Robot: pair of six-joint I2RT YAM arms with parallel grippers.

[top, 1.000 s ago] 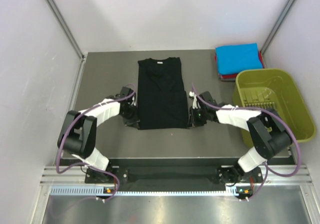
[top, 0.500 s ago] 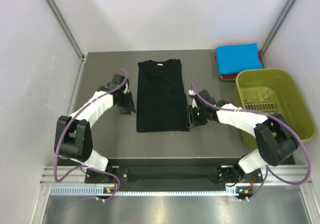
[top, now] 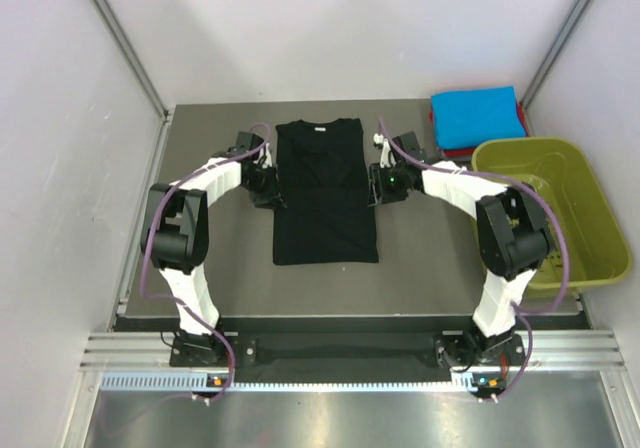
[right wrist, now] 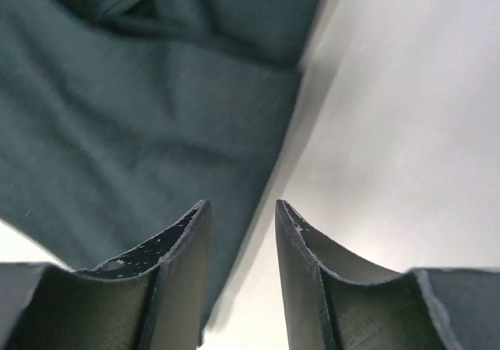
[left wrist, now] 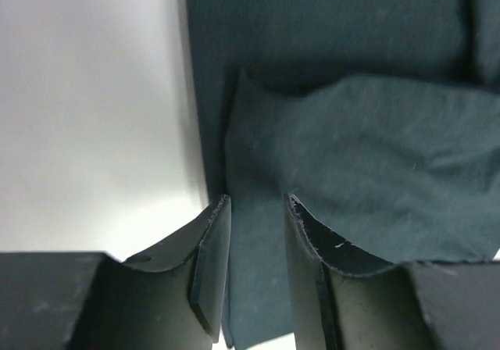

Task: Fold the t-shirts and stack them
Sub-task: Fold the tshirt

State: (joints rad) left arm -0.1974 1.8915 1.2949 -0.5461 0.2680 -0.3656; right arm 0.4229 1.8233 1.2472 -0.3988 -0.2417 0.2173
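A black t-shirt (top: 325,193) lies flat on the table (top: 210,268), folded into a long narrow strip with its collar at the far end. My left gripper (top: 268,183) is open at the shirt's left edge, about mid-length. In the left wrist view its fingers (left wrist: 211,241) straddle the dark cloth edge (left wrist: 258,287) without pinching it. On the shirt's right edge my right gripper (top: 375,183) is also open. Between its fingertips (right wrist: 187,233) I see cloth (right wrist: 141,155) on the left and bare table on the right. A folded blue t-shirt (top: 478,116) lies on a red one (top: 455,153) at the far right.
An olive-green plastic basket (top: 590,208) stands at the right edge of the table, just this side of the blue and red stack. Grey walls with metal rails enclose the table on the left, right and back.
Both grippers have opened and let go of the shirt's near corners. They moved away from me along the shirt's sides, to about its middle. The shirt stays flat.
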